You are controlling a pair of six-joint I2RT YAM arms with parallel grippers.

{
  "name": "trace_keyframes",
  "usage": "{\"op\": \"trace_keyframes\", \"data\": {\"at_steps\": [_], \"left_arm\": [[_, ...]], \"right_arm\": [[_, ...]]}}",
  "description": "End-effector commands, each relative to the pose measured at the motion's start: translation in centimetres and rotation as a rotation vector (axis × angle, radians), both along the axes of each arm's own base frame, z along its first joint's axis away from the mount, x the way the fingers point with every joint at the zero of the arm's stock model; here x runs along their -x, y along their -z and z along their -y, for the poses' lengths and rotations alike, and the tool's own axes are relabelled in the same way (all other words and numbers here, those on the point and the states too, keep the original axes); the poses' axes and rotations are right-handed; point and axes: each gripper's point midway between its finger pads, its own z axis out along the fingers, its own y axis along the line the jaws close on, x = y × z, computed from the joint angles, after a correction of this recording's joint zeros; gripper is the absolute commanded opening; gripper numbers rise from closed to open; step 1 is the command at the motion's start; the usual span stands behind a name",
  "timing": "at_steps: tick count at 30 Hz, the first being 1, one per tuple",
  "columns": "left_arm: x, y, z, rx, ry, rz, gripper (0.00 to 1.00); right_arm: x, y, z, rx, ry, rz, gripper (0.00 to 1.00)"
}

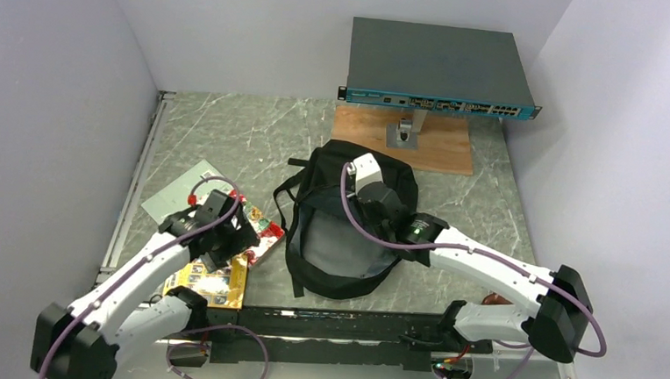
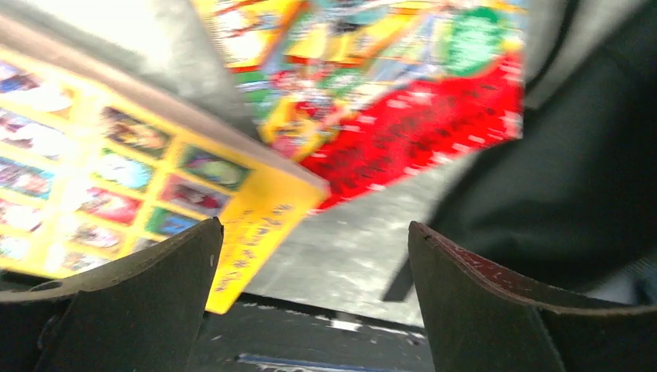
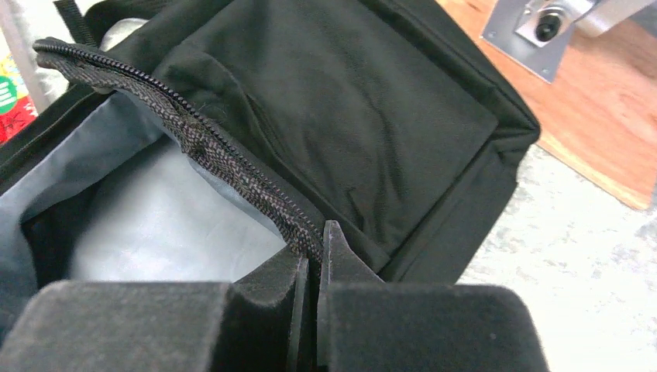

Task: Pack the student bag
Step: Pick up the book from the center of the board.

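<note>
Right gripper [image 3: 316, 249] nips student bag [image 3: 349, 116] by its zipper [image 3: 194, 138] — left gripper [image 2: 314, 229] gapes.

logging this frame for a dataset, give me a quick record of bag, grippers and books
bag: table centre, unzipped, grey lining showing
right gripper: shut on bag's zipper edge
yellow book: on table, left of bag
red book: between yellow book and bag
left gripper: open, empty, by yellow book
box: at back, on stand
</note>
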Motion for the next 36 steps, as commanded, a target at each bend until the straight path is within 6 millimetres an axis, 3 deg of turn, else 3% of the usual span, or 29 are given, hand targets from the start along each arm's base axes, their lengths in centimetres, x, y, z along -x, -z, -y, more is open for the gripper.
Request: {"op": "trace_keyframes", "data": {"at_steps": [1, 4, 6, 9, 14, 20, 22, 27, 33, 36], "left_arm": [[1.4, 1.4, -4.0, -0.194, -0.216, -0.166, 0.94], [0.8, 0.7, -5.4, -0.321, -0.267, -0.265, 0.92], [0.5, 0.6, -6.1, -0.359, -0.301, -0.308, 0.96], [0.0, 1.7, -6.7, -0.304, -0.34, -0.387, 0.96], [0.1, 3.1, -9.2, -0.218, -0.474, -0.521, 0.9], [-1.2, 4.5, -11.4, -0.181, -0.587, -0.511, 0.87], [-1.1, 5.0, -11.4, -0.169, -0.599, -0.548, 0.87], [1.3, 5.8, -10.9, -0.175, -0.663, -0.714, 0.82], [2.3, 6.9, -10.1, -0.136, -0.697, -0.767, 0.78], [2.7, 7.3, -9.8, -0.128, -0.695, -0.807, 0.7]], "right_arm": [[0.0, -0.8, -1.9, -0.099, -0.044, -0.004, 0.0], [0.5, -1.1, -1.8, -0.122, -0.055, -0.007, 0.0], [0.8, -1.3, -1.6, -0.142, -0.058, 0.0, 0.0], [1.1, -1.5, -1.2, -0.156, -0.057, 0.006, 0.0], [1.5, -1.6, -1.1, -0.177, -0.072, 0.012, 0.0], [1.6, -1.0, -0.9, -0.165, -0.087, 0.026, 0.0], [1.6, -0.9, -0.8, -0.155, -0.087, 0.027, 0.0], [1.9, -1.5, -0.8, -0.185, -0.102, 0.04, 0.0], [2.1, -1.6, -0.9, -0.203, -0.114, 0.047, 0.0], [2.1, -1.7, -1.1, -0.208, -0.12, 0.044, 0.0]]}}
